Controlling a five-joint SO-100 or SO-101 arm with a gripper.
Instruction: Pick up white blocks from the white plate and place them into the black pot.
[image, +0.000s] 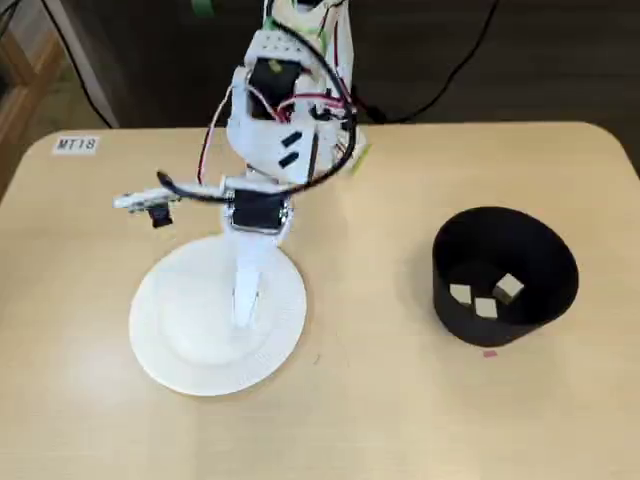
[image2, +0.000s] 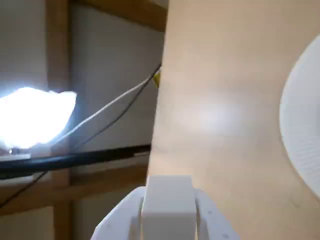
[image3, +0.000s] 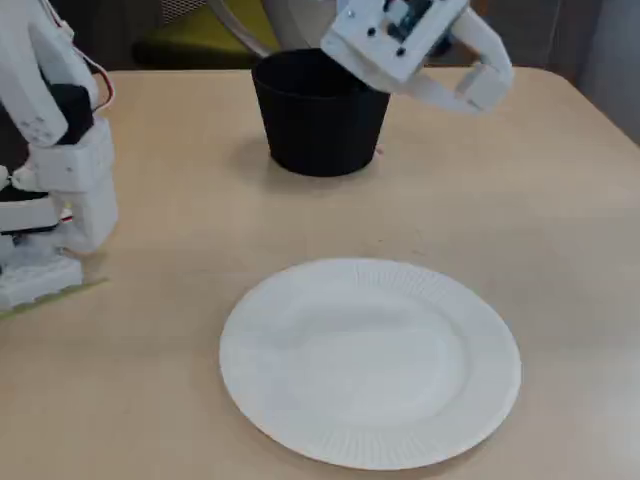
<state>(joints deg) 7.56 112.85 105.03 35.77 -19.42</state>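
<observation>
My hand (image: 244, 300) hangs above the white plate (image3: 370, 440), fingers narrow and holding nothing. The pale wooden desk (image: 400, 400) carries the black pot (image: 503, 275), three white blocks (image: 485, 305) inside. Behind, cables and dark wood-framed panels.

In a fixed view, bare counter (image: 370, 340) lies open between the white plate (image: 180, 350) on the left and the black pot (image: 505, 275) on the right, whose upright wall is the only obstacle, while the arm (image: 275, 130) rises at the far edge.
</observation>
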